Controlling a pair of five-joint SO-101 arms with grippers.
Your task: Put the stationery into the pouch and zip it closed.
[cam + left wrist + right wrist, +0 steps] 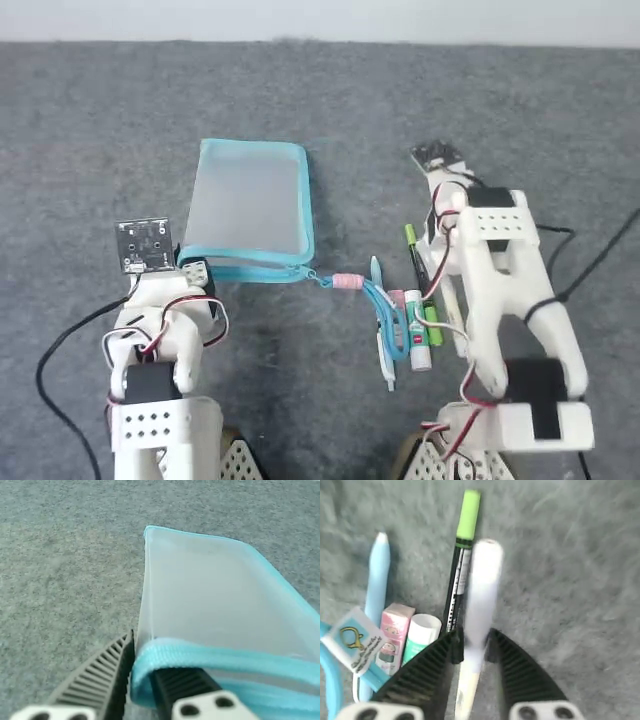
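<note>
One pouch (215, 590) corner fills left jaws; right jaws hide pen (482, 575) end.

We found the grey, felt-covered table (100, 120) bearing a translucent blue-edged pouch (250, 205) near its middle and loose stationery (405, 320) beside it, nearer the front edge.

L claw (142, 666) on pouch (215, 595) corner
</note>
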